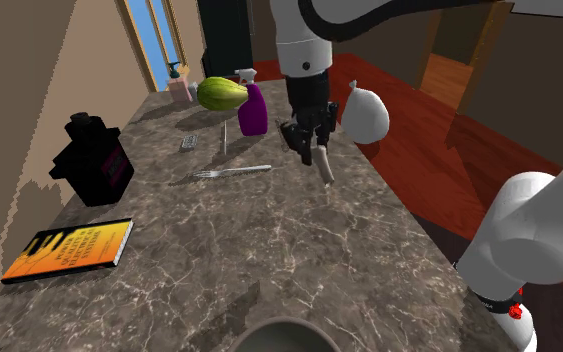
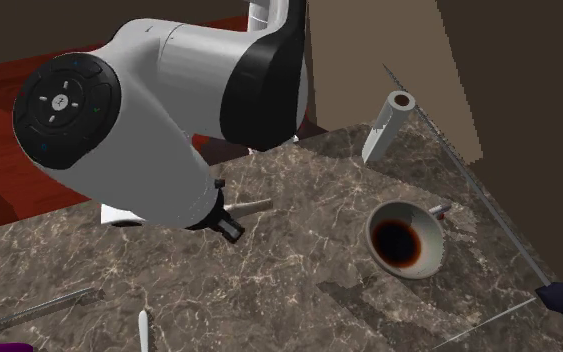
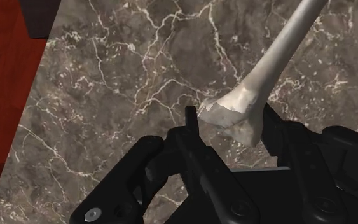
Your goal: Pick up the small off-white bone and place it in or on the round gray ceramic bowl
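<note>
Above the marble bench [image 1: 269,230], your gripper [image 3: 229,127] is clamping the bone [image 3: 274,60] by 1 knobby end, so you are risking it pivoting loose while swinging toward the bowl [image 2: 377,228].

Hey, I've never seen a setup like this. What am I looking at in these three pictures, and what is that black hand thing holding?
This is a white robot arm with a black two-finger hand, drawn by a simulator. One picture looks down over a marble counter from beside the arm's stand. Another looks from a different side, and the third comes from a camera on the hand itself. On the counter are a book, a fork, a black bottle, a purple spray bottle and a grey bowl. The hand is shut on an off-white bone.
</note>
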Tool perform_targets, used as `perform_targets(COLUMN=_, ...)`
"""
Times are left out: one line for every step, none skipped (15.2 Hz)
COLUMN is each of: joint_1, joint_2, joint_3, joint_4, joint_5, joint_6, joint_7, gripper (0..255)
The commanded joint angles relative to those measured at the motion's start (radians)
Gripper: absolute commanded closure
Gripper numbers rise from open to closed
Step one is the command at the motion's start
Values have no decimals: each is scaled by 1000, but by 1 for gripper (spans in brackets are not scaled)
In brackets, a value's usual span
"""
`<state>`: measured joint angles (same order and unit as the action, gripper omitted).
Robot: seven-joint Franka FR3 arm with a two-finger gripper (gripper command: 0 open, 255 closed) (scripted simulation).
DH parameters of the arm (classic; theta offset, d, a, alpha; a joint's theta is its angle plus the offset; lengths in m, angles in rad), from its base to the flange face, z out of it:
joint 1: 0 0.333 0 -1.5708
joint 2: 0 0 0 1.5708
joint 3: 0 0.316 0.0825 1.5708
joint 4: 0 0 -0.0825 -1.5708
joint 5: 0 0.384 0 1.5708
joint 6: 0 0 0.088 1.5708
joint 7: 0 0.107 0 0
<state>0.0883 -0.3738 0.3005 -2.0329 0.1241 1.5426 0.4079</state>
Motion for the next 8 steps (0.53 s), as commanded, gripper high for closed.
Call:
perform_targets(joint_1=20, joint_2=-8, joint_3=34, joint_4=0, joint_5=21, joint_6=-3, joint_7=52, gripper=255)
perform_targets(joint_1=29, joint_2=-11, joint_3=51, joint_4=0, joint_5=31, joint_6=-4, joint_7=75, gripper=255)
perform_targets(joint_1=38, joint_2=-13, joint_3=67, joint_4=1, joint_5=41, joint_6=-4, joint_7=99, gripper=255)
perform_targets(joint_1=47, joint_2=-14, joint_3=84, joint_4=3, joint_5=50, joint_6=-5, joint_7=123, gripper=255)
perform_targets(joint_1=56, joint_2=-14, joint_3=101, joint_4=7, joint_5=59, joint_6=-4, joint_7=147, gripper=255)
perform_targets(joint_1=64, joint_2=-12, joint_3=118, joint_4=11, joint_5=68, joint_6=-4, joint_7=172, gripper=255)
perform_targets(joint_1=72, joint_2=-10, joint_3=136, joint_4=16, joint_5=76, joint_6=-4, joint_7=197, gripper=255)
perform_targets(joint_1=81, joint_2=-6, joint_3=154, joint_4=23, joint_5=84, joint_6=-3, joint_7=222, gripper=255)
